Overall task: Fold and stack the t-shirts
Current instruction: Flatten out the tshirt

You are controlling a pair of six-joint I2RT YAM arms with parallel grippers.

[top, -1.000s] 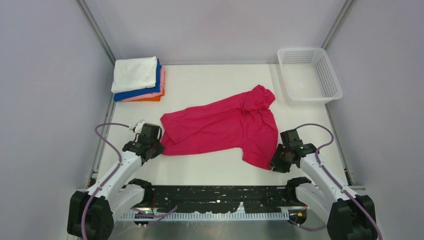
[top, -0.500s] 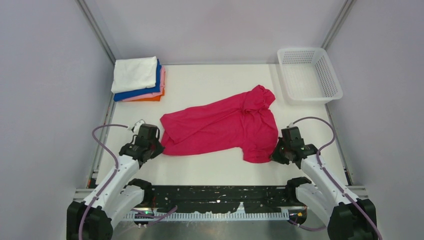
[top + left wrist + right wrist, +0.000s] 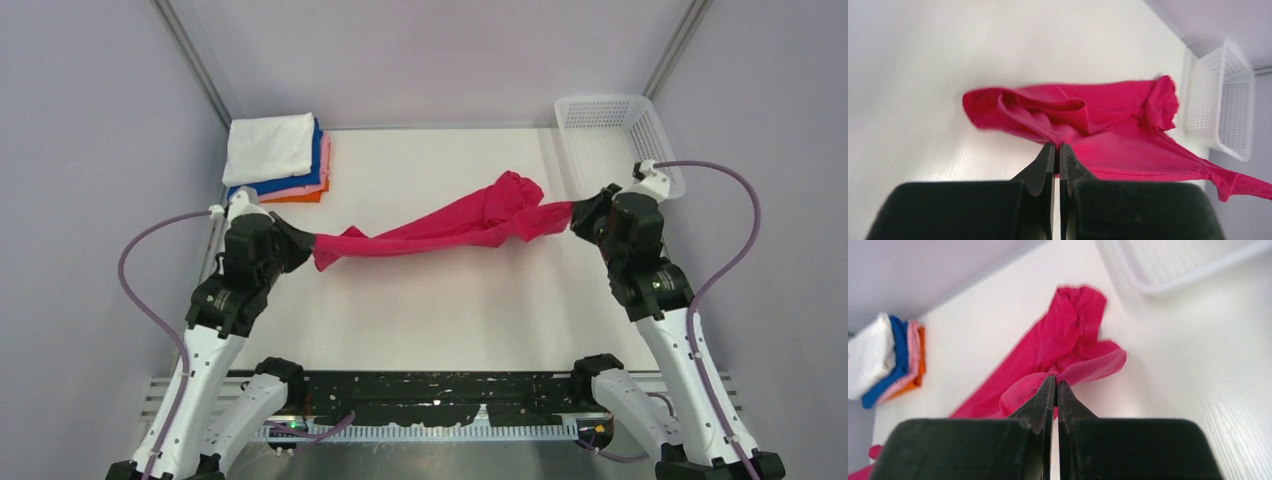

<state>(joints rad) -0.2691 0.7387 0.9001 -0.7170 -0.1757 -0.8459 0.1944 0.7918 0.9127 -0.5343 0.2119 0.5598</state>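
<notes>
The magenta-red t-shirt [image 3: 440,228] is held stretched into a long, bunched band between the two claws, pinched at one end by the left gripper [image 3: 305,243] and at the other by the right gripper [image 3: 575,213]. In each wrist view the two black fingers are seen pressed almost together, with only a thin fold of cloth clamped at their tips. Most of the fabric is gathered in a crumpled knot close to the right gripper, while a narrower, twisted length runs down toward the left gripper, which is carried lower and nearer the arm bases. Whether the sagging middle touches the table [image 3: 440,320] cannot be told. The stack of folded t-shirts [image 3: 275,158], white on top, then blue, pink and orange, is placed beyond the left gripper, apart from it, by the far left corner. The white mesh basket [image 3: 620,150] is found just beyond the right gripper, at the far right edge.
</notes>
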